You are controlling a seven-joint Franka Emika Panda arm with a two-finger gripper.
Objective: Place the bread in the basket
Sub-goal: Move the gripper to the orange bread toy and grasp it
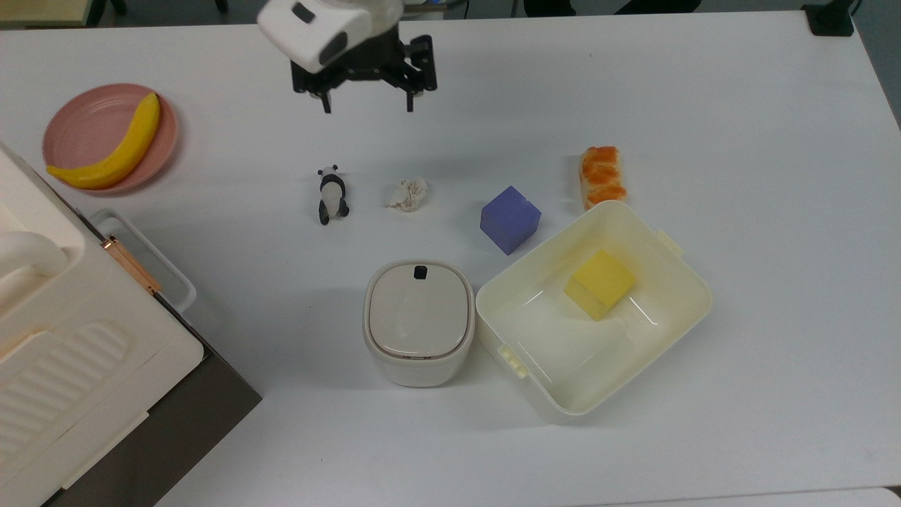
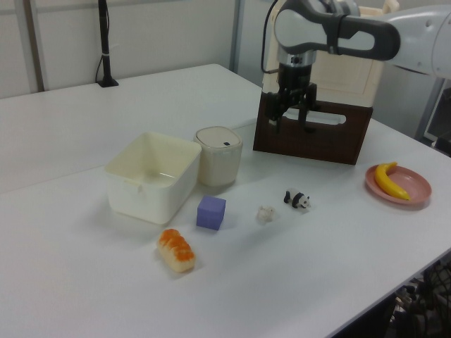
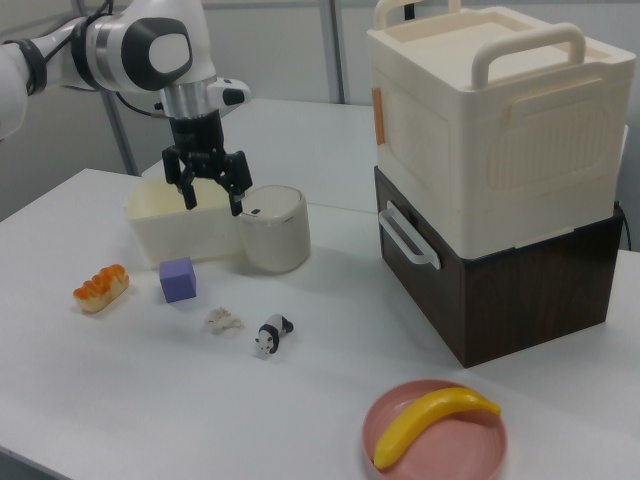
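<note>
In the top view, going from the left, a yellow banana (image 1: 112, 146) is lying on a pink plate (image 1: 74, 125) at the far left of the white desk (image 1: 739, 105), and a stacked cream case on a dark wooden box (image 1: 77, 352) is sitting at the lower left corner. Further right, the pincer (image 1: 367, 108) is hanging above the desk near the far edge with its two fingers spread apart and nothing between them. Below it in the top view, a small panda figure (image 1: 331, 195) is lying on the desk, with a crumpled paper ball (image 1: 407, 193) just to its right. A lidded white bin (image 1: 419, 321) is standing nearer the front edge. A purple cube (image 1: 509, 219) is sitting next, close to the corner of the basket (image 1: 686, 320). A yellow cube (image 1: 600, 284) is resting inside the basket. The bread (image 1: 602, 176) is lying on the desk just beyond the basket's far rim, outside it and well apart from the pincer.

In the left view the bread (image 2: 176, 250) is lying in front of the basket (image 2: 151, 179), near the purple cube (image 2: 211, 212).
</note>
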